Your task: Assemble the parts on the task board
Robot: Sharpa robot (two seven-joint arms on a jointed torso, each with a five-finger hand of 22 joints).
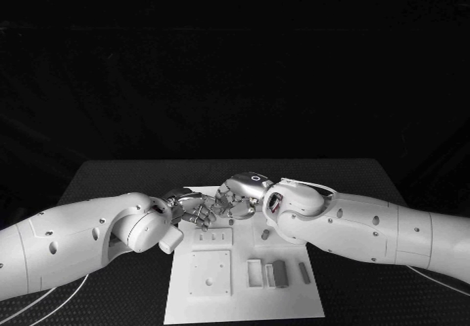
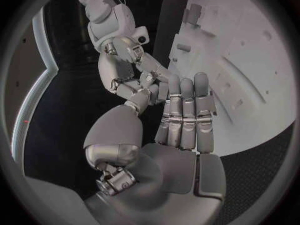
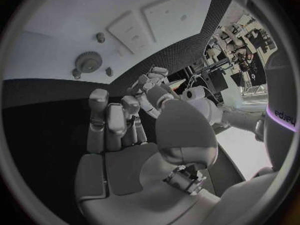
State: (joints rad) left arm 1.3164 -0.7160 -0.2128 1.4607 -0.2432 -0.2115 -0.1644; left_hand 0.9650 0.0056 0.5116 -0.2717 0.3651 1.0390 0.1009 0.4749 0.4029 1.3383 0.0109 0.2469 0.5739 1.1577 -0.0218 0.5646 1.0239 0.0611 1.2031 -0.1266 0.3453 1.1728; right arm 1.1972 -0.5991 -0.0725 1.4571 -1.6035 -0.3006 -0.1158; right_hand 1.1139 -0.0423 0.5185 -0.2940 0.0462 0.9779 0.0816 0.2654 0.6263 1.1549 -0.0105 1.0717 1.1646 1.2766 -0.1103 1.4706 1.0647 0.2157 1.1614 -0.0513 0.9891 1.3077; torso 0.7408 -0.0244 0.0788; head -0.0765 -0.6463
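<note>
Meeting fingertip to fingertip over the task board (image 1: 245,299), left hand (image 1: 193,206) and right hand (image 1: 242,193) (passing a small grey part to the left).

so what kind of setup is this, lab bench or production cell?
Most likely a lab test bench, not a line: a black table against a dark backdrop, carrying one white task board with loose grey parts. The right wrist view shows cluttered equipment racks behind the table.
</note>
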